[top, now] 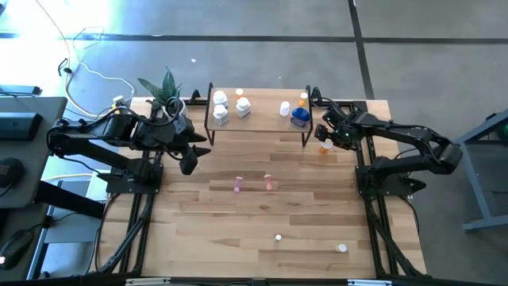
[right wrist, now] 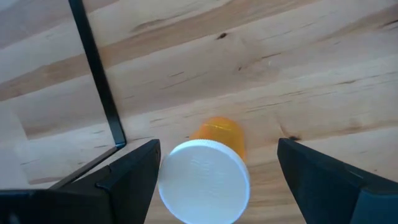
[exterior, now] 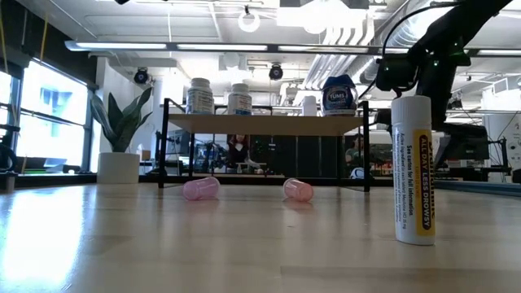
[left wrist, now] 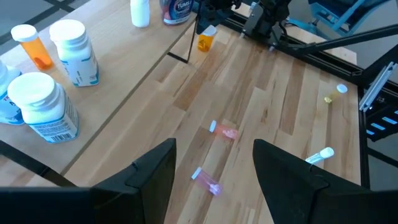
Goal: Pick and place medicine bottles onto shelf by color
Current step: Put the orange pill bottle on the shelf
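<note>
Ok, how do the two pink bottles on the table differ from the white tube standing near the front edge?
The two pink bottles lie on their sides, while the white tube stands upright. The bottles are translucent pink and unlabelled as far as can be seen; the tube is opaque white with a yellow printed label. The bottles lie near the shelf; the tube stands farther forward. All three rest on the table, not on the shelf.

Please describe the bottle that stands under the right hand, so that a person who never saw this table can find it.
Find the shelf at the table's far edge, then its right-end leg. Just outside that leg, on the tabletop, an orange bottle with a white cap stands upright between the open fingers of the right hand. Its neighbours lie on their sides, pink, or stand white nearer the front.
</note>
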Robot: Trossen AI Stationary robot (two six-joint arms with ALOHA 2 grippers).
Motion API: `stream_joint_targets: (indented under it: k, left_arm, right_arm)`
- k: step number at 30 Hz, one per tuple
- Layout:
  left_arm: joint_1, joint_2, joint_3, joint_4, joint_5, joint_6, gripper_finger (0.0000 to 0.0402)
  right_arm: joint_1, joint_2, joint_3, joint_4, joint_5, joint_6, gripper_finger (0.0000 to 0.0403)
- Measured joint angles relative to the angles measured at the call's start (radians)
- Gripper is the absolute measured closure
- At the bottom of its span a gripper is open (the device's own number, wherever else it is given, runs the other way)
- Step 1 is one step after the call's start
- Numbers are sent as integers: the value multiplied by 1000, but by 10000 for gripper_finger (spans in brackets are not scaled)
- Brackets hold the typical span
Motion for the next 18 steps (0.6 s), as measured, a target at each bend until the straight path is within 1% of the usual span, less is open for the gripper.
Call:
stream_joint_targets:
  k: [4,13,18]
  left_arm:
    - [0,0,0,0,0,0,197]
    - [1,0,0,0,0,18,197]
    - [1,0,0,0,0,18,197]
  right_arm:
    - [0,0,0,-11,0,-1,103]
    - [0,0,0,-50,8,-3,182]
    - [0,0,3,-67,0,-22,208]
